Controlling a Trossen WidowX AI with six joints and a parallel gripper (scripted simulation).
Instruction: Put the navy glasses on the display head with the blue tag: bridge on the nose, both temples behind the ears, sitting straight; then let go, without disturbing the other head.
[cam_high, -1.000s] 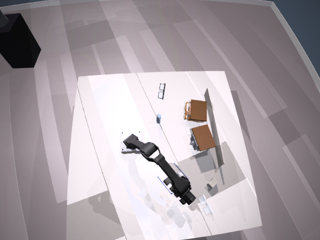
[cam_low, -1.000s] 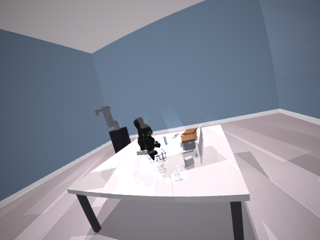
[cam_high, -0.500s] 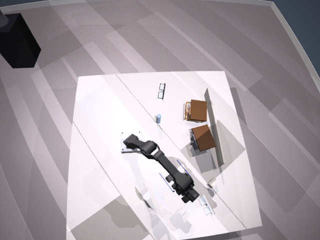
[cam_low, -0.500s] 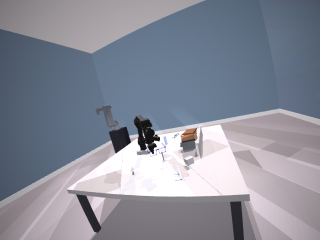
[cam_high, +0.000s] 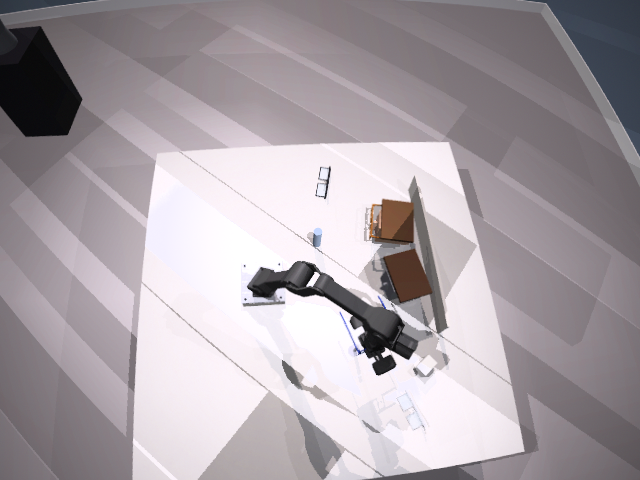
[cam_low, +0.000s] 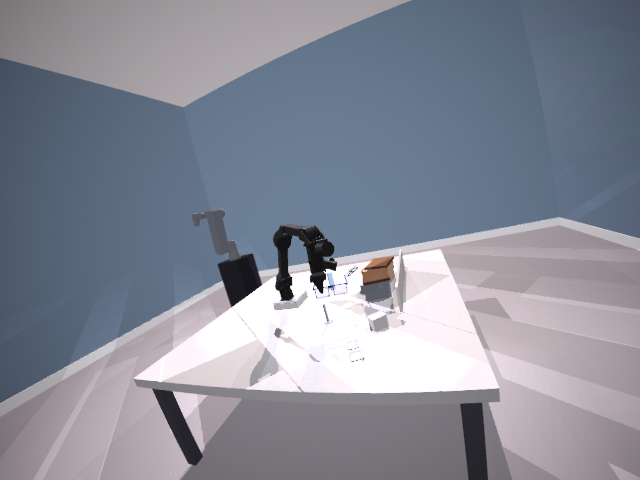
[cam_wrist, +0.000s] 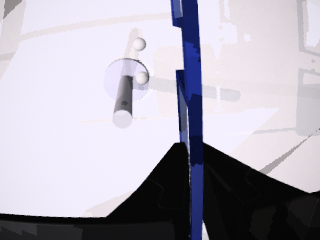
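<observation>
My gripper is shut on the navy glasses, holding their front frame above the table. Both temples are open and point toward the back of the table in the top view. In the wrist view the front frame is seen edge-on, with two pale nose pads beside it. Two brown-topped blocks, apparently the display heads, stand at the right: one has an orange frame at its front, the other is turned and nearer the arm. The glasses are apart from both. I cannot make out the blue tag.
A thin post on a round base stands below the glasses. A pale cube, clear glasses, black-framed glasses and a blue cylinder are on the table. An upright panel stands behind the heads.
</observation>
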